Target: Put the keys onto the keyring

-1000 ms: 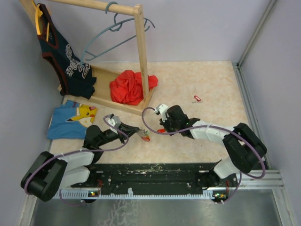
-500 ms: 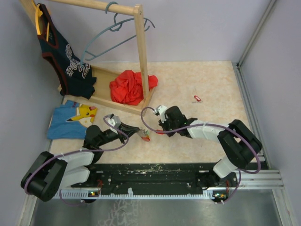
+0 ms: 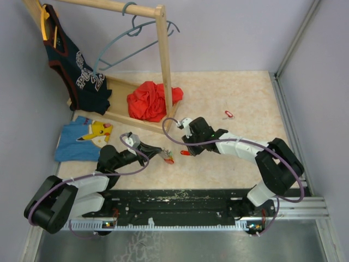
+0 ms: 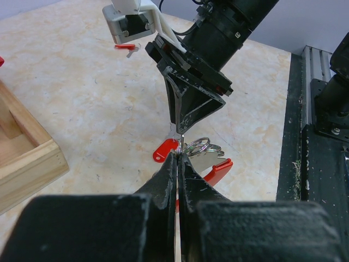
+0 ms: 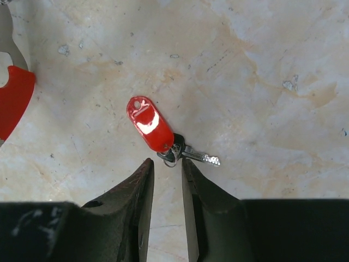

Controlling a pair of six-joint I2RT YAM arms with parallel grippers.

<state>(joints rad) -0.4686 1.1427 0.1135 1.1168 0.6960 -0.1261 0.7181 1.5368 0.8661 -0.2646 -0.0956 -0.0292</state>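
The table [image 5: 262, 65] is a smooth, cream, marble-patterned sheet with faint grey flecks, closed in by plain lilac walls [image 3: 229, 33]. At the back left stands a pale wooden rack [image 3: 162, 60] with a grey-blue hanger [image 3: 131, 43] and a dark jersey [image 3: 76, 71]. A crumpled red cloth [image 3: 150, 101] lies in the rack's base, and a blue cartoon shirt [image 3: 82, 139] lies flat beside it.

The left claw [image 4: 177, 159], matte black, is clenched on the keyring [image 4: 179, 143], a thin grey wire rising from its tips. Small split rings and glossy red tags [image 4: 218, 170] bunch just beside the wire.

The right claw [image 5: 167, 169] is released, its jaws slightly parted and holding nothing. It hangs just above a loose key [image 5: 150, 124] lying flat on the table, with a shiny red oval tag and a tiny silver blade. Another red key [image 3: 228, 114] lies well apart, to the far right.
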